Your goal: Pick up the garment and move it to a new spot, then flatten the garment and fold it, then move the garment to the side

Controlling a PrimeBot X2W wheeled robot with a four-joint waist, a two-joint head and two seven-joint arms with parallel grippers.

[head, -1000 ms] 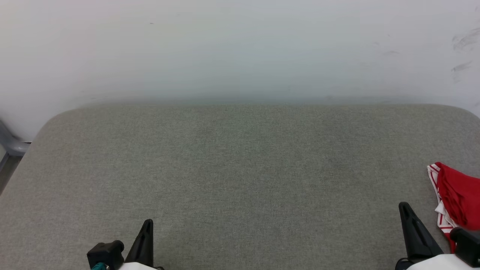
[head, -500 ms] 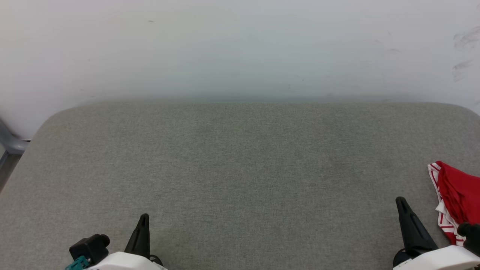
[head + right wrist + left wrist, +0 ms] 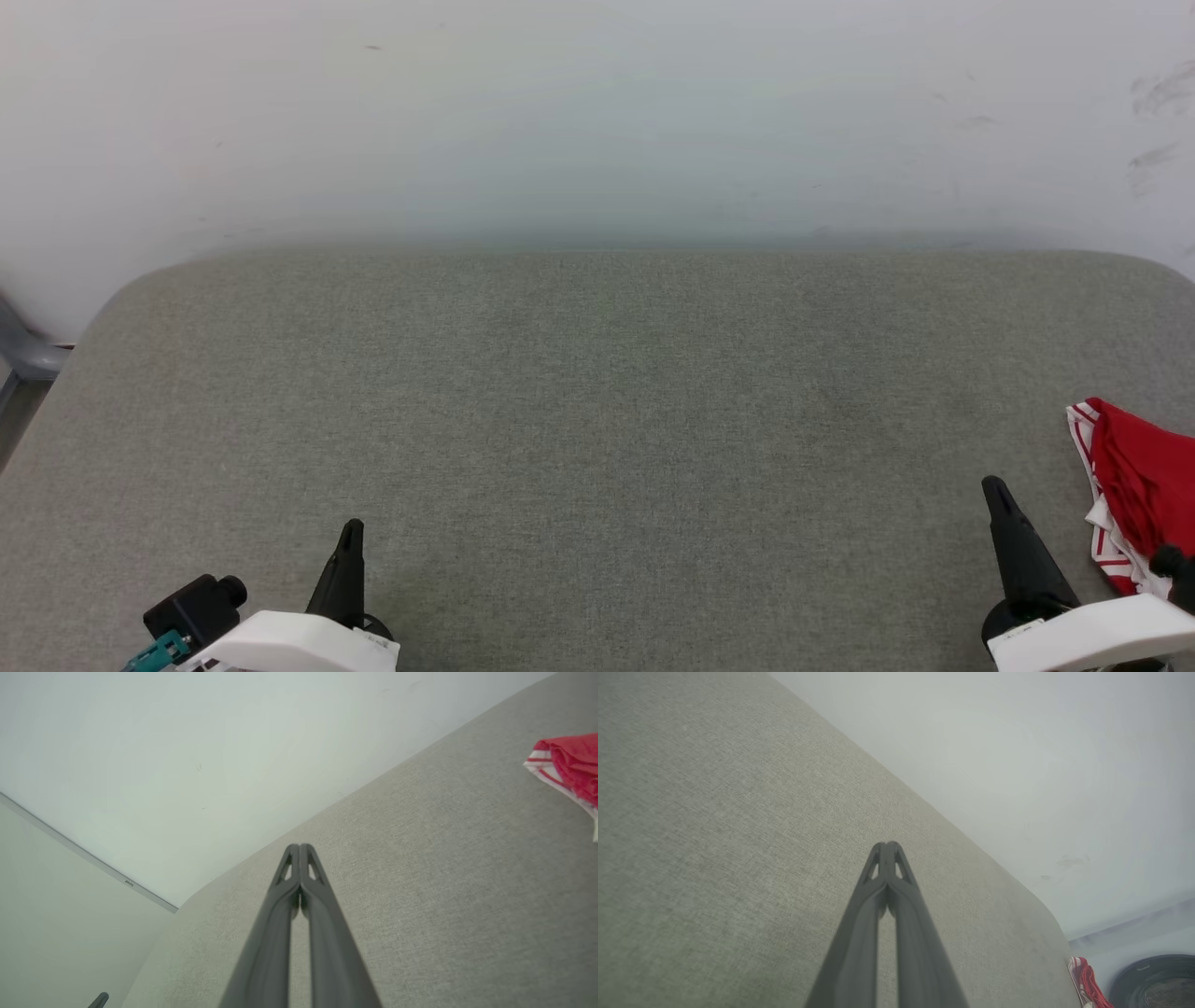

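Status: L gripper [image 3: 351, 528] & R gripper [image 3: 993, 486] both clenched, empty | garment [image 3: 1141, 478] bunched at pad [image 3: 597, 420] right edge, just right of R gripper | rec: you open R first, pinch thick red fold.
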